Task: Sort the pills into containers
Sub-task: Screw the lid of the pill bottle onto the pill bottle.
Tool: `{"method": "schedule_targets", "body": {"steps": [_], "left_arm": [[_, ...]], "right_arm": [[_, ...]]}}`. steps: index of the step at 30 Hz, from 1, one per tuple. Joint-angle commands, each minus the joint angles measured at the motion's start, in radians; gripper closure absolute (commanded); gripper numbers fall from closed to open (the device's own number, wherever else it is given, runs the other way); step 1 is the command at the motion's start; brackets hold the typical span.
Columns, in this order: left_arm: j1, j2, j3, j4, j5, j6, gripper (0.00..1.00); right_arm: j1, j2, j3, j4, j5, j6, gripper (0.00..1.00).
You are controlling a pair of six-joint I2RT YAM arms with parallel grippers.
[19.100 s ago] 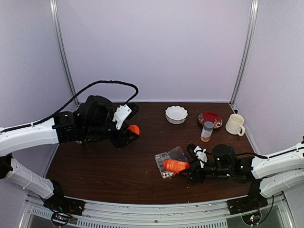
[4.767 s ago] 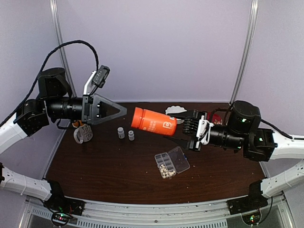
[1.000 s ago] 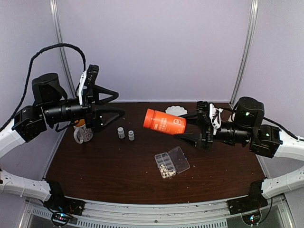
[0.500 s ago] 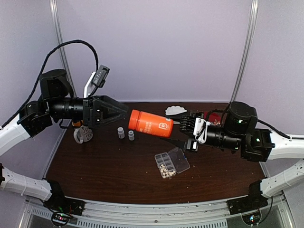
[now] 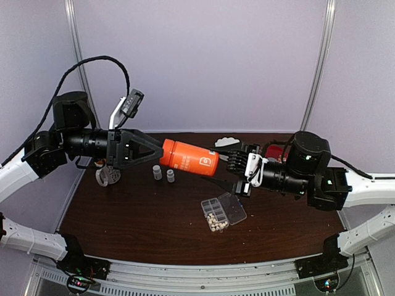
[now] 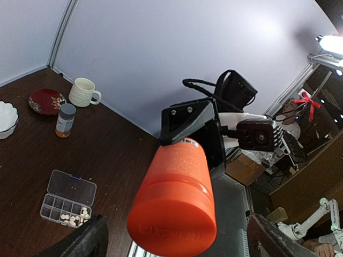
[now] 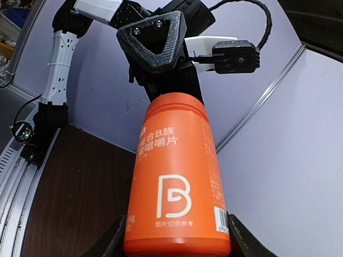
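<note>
Notes right gripper (image 5: 229,170) clamped on right end of orange bottle (image 5: 188,158), level in air above table (image 5: 123,216) centre; notes left gripper (image 5: 155,153) at bottle's left end, jaws wide apart; locates organizer box (image 5: 231,203) on table, near of bottle, lid open; pills (image 5: 215,220) in near-left cells.

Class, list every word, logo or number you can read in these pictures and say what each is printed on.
"合B族" above "咀嚼片": white print on the orange bottle.
Large white "B" logo: same bottle.
Small line under the logo: "图片仅供参考"; the barcode: too small to read.
Label of the grey-capped amber bottle: blurred.
</note>
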Motion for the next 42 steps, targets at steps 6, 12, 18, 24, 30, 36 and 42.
{"method": "schedule_targets", "body": {"steps": [6,12,18,24,30,36,42], "left_arm": [[0.005,0.013,0.015,0.002,0.04,-0.018,0.09],[0.005,0.013,0.012,0.005,0.054,-0.015,0.28],[0.005,0.025,0.007,0.012,0.068,-0.016,0.51],[0.005,0.034,0.031,-0.031,0.053,0.075,0.78],[0.003,0.016,0.06,-0.112,-0.021,0.322,0.89],[0.002,-0.047,-0.013,0.011,-0.135,0.72,0.87],[0.0,-0.004,0.022,0.012,-0.089,1.028,1.0]], "right_arm": [[0.012,0.028,0.056,0.048,0.026,-0.008,1.0],[0.014,0.038,0.06,0.034,0.024,-0.014,1.0],[0.013,0.037,0.067,0.025,0.017,0.007,1.0],[0.011,0.043,0.104,-0.04,-0.006,0.089,1.0],[-0.026,0.064,0.185,-0.128,-0.112,0.374,1.0],[-0.047,0.089,0.322,-0.269,-0.337,0.705,1.0],[-0.056,0.035,0.297,-0.283,-0.391,0.841,1.0]]}}
